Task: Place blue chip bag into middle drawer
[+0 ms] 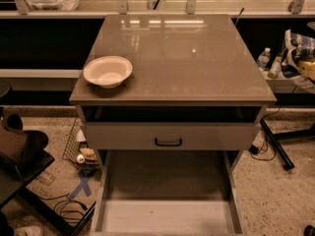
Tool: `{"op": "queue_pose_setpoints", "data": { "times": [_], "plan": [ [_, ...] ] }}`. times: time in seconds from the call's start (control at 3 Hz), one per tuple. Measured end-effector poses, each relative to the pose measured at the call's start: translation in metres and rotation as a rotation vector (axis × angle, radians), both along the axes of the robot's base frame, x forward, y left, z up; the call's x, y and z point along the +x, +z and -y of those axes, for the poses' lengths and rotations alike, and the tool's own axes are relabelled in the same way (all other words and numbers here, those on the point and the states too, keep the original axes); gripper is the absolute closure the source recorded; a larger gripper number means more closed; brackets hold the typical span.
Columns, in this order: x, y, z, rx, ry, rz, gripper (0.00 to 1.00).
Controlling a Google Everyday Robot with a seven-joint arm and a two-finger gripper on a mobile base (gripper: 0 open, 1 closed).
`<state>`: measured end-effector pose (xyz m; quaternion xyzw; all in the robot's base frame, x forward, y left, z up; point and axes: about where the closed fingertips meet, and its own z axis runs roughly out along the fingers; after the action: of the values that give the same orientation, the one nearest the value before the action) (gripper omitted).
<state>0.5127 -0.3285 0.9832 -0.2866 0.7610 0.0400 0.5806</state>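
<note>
One bowl [108, 71], one chip bag [297, 46], two drawers [167, 215].

We see a glossy, smooth table [187, 58], a matt white bowl [108, 71], a matt drawer [167, 216] and rough, speckled floor [275, 195].

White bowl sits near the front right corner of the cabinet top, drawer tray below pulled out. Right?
No. In the camera view the white bowl sits near the front left corner of the cabinet top; the middle drawer below is pulled out, as you said. The blue chip bag shows at the right edge, off the cabinet; the end effector is partly in view.
</note>
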Motion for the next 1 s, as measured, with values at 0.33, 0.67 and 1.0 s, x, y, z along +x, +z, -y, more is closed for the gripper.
{"op": "queue_pose_setpoints", "data": {
  "times": [0.33, 0.67, 1.0],
  "plan": [
    [-0.021, -0.020, -0.007, 0.042, 0.068, -0.015, 1.00],
    [-0.052, -0.054, -0.025, 0.124, 0.169, -0.046, 1.00],
    [-0.070, -0.095, -0.059, 0.241, 0.300, -0.090, 1.00]
  ]
}}
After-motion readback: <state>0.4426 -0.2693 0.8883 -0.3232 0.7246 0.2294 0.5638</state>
